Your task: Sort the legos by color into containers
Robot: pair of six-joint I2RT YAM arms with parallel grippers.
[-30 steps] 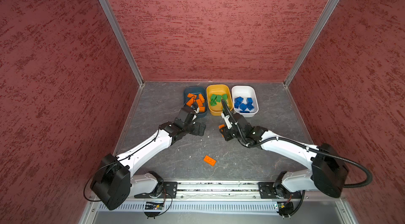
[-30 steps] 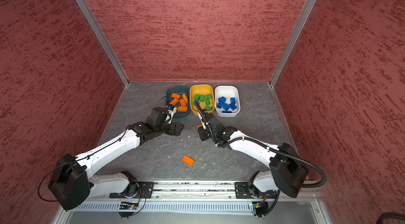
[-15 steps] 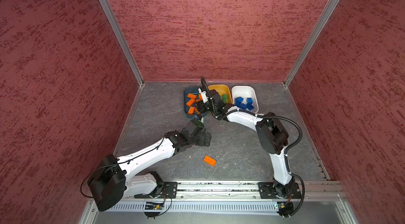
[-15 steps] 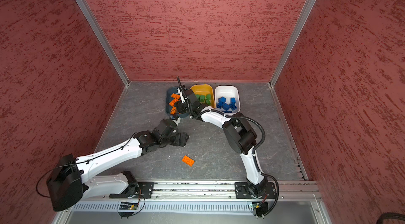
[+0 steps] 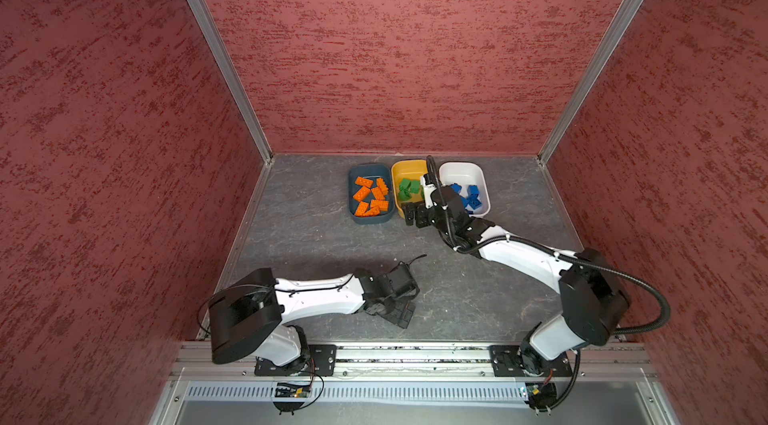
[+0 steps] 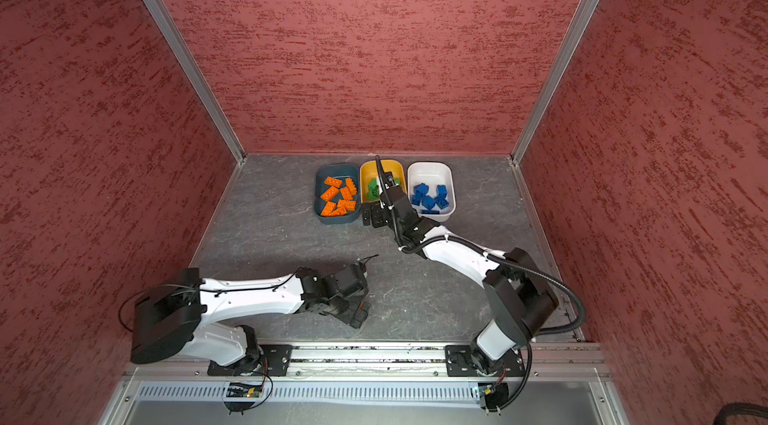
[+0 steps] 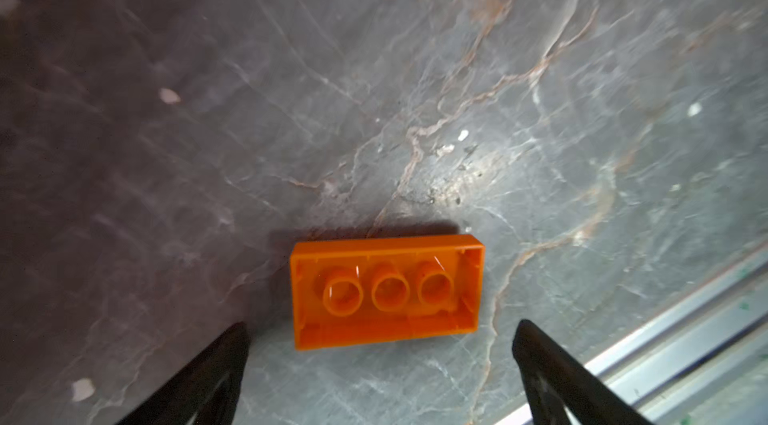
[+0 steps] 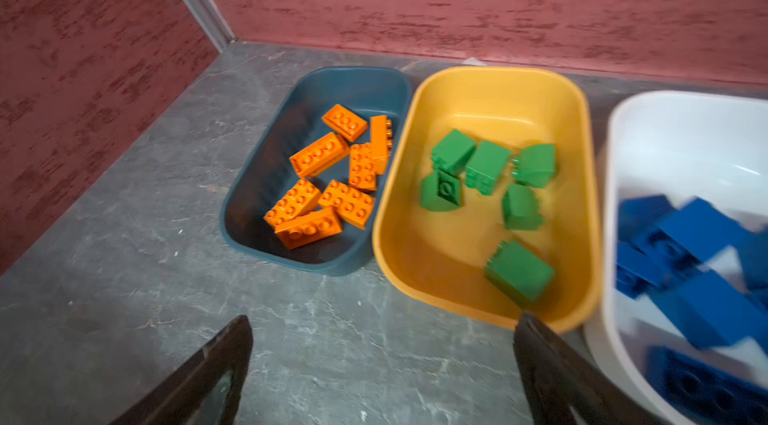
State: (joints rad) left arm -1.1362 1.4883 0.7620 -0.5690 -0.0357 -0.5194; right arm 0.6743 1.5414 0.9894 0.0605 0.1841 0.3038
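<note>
We take the mustard yellow rounded plastic tub (image 8: pixel 490 111) as our mark. Just beside it, on the robot's left, sits the dark teal-blue plastic tub (image 8: pixel 266 177), holding seven flat orange studded plates (image 8: pixel 319 154). Just beside it on the other side sits the white plastic tub (image 8: pixel 673 132), holding a heap of chunky blue blocks (image 8: pixel 702 227). Six chunky green blocks (image 8: pixel 488 167) lie inside the yellow tub itself.

The right claw (image 8: pixel 384 319) hangs over the grey stone-patterned bench (image 5: pixel 311 236), just off the yellow tub's near rim. Its fingers are wide apart with nothing between them.

Well apart from the yellow tub, toward the metal rail (image 7: pixel 685 331) at the robot's base, one more orange plate (image 7: pixel 386 290) lies upside down on the bench. Its hollow underside, with three round tubes, faces up. The left claw (image 7: pixel 380 329) hangs over it, fingers spread wide to either side of the plate and touching it nowhere that we can see. In both top views that claw hides the plate.
</note>
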